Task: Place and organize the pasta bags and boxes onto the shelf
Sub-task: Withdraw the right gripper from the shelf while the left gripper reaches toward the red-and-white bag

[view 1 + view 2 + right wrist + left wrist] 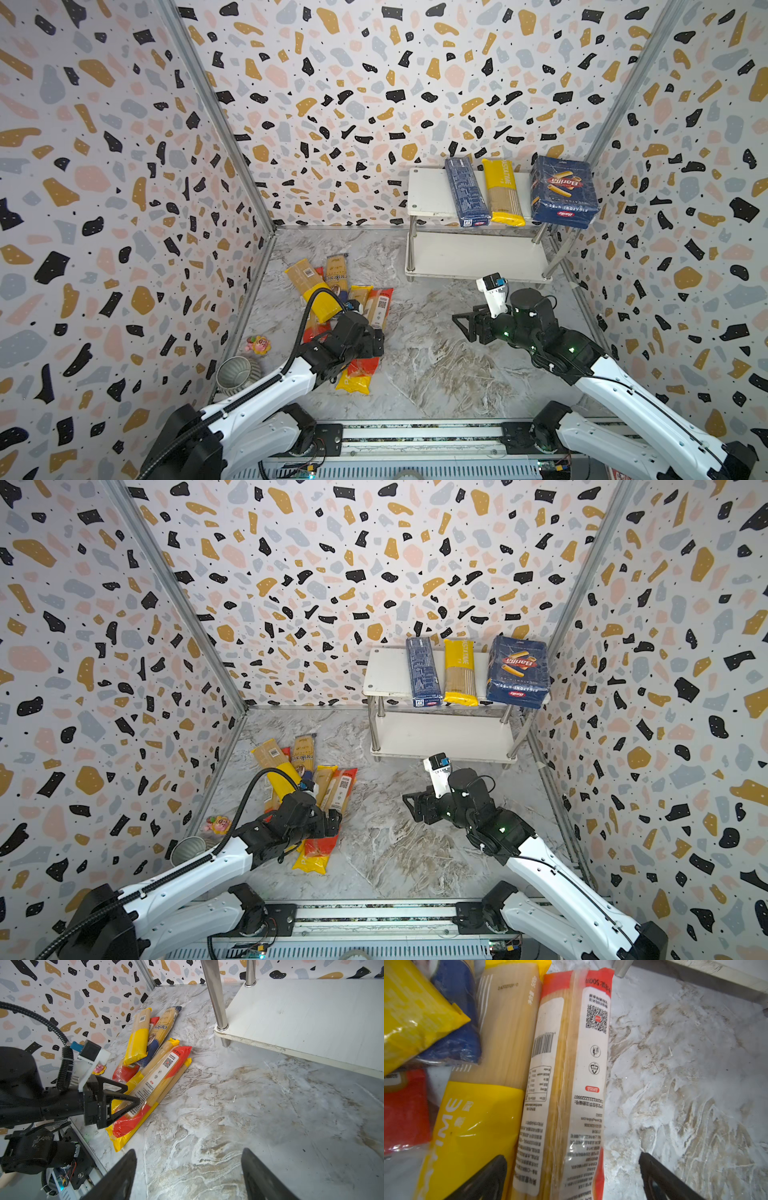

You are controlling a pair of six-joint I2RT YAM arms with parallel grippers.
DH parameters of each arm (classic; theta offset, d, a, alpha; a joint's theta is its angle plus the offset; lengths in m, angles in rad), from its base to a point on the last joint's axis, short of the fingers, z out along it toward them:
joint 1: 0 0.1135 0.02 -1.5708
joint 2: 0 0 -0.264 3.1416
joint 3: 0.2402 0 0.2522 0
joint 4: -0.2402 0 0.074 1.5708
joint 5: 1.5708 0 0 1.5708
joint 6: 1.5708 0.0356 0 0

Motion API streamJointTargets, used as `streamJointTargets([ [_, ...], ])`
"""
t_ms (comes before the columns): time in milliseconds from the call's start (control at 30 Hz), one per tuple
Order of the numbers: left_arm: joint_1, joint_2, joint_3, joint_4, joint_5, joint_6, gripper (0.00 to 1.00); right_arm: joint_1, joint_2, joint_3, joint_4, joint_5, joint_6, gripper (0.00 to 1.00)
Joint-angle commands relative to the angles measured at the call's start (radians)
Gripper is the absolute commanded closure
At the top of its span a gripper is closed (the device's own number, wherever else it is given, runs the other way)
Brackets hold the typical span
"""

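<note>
The shelf (428,191) (384,671) stands at the back right. Its top board carries a long narrow blue pasta box (466,192), a yellow bag (503,192) and the wide Barilla box (563,192); its lower board (311,1022) is bare. Several bags (320,286) lie piled on the floor at the left. My left gripper (572,1157) (374,338) is open, its jaws wide on either side of a red-ended bag (571,1074) (162,1076), with a yellow PASTATIME bag (477,1126) beside it. My right gripper (189,1151) (461,326) is open and empty above the marble floor, pointing toward the pile.
A grey ribbed cup (235,374) and a small pink-and-yellow toy (258,345) sit by the left wall. A chrome shelf leg (216,1001) stands near the right gripper. The arms' metal rail (415,436) runs along the front edge.
</note>
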Motion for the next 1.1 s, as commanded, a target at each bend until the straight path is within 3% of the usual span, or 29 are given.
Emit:
streamJointTargets([
  [0, 0.006, 0.045, -0.015, 0.073, -0.014, -0.015, 0.01, 0.005, -0.027, -0.017, 0.034, -0.026, 0.016, 0.21],
  [233, 0.006, 0.177, -0.018, 0.159, 0.054, -0.028, 0.00, 0.006, -0.060, -0.056, 0.024, -0.029, 0.010, 0.20],
  [467, -0.025, 0.278, 0.013, 0.214, 0.090, -0.043, 0.16, 0.004, -0.079, -0.081, 0.009, -0.028, 0.009, 0.19],
  [933, -0.058, 0.417, 0.052, 0.239, 0.079, -0.046, 0.16, 0.004, -0.085, -0.090, -0.019, -0.025, 0.001, 0.19],
  [1067, -0.136, 0.465, 0.123, 0.231, 0.070, -0.061, 0.17, 0.004, -0.089, -0.103, -0.028, -0.023, 0.005, 0.19],
])
